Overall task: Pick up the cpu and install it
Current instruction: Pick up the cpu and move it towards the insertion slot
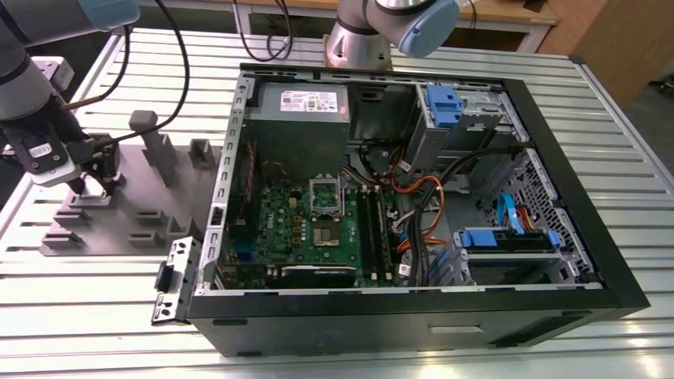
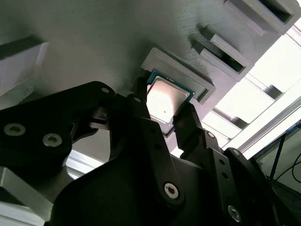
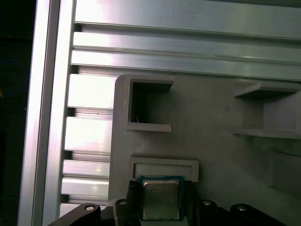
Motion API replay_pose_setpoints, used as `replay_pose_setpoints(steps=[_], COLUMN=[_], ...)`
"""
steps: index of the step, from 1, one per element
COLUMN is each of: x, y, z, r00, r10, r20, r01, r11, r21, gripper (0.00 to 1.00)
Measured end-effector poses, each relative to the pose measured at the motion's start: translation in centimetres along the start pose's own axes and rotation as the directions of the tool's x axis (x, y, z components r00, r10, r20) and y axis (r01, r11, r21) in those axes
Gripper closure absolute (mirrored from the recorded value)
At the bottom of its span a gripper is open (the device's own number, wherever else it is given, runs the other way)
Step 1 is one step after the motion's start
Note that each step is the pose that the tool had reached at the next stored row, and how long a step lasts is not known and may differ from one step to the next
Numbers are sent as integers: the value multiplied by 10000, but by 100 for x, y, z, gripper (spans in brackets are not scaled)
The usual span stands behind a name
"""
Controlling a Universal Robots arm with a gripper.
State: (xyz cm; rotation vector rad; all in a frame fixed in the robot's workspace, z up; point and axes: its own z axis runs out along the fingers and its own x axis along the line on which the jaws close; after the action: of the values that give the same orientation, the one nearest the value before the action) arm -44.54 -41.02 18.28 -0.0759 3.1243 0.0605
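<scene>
The cpu (image 2: 169,96) is a small square chip with a silvery top and a thin blue-green rim, also seen in the first wrist view (image 3: 161,197). It sits between the two black fingers of my gripper (image 2: 164,113), which press on its opposite edges just beside a shallow grey nest (image 3: 164,165) of the holder block. In the exterior view my gripper (image 1: 90,188) hangs low over the grey holder block (image 1: 137,217) at the exterior view's left, outside the computer case. The open socket (image 1: 325,234) lies on the green motherboard inside the case.
The black computer case (image 1: 421,320) lies open on the slatted aluminium table (image 1: 632,158). Inside it are a grey power supply (image 1: 300,110), blue drive brackets (image 1: 447,103) and orange cables (image 1: 416,205). Upright posts (image 1: 156,142) rise from the holder block near my gripper.
</scene>
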Motion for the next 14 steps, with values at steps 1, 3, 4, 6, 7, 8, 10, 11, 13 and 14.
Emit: replay_pose_setpoints(steps=[1,3,4,6,7,8,10,11,13,14], x=[0,-1,-1,-2,-2,-2,-3,-3,-4,-4], y=[0,0,0,0,1,2,3,4,5,5], z=[0,0,-1,-19,-34,-54,-94,-109,-130,-133], r00=[10000,10000,10000,10000,10000,10000,10000,10000,10000,10000], r10=[0,0,-1,0,0,0,0,0,1,0], r20=[0,0,-1,-3,-2,-3,-9,-12,-15,-15], r01=[0,0,1,0,0,0,0,0,-1,0], r11=[10000,10000,10000,10000,10000,10000,10000,10000,10000,10000], r21=[0,0,0,2,0,0,0,0,-1,-2], gripper=[53,53,53,53,53,53,53,53,53,53])
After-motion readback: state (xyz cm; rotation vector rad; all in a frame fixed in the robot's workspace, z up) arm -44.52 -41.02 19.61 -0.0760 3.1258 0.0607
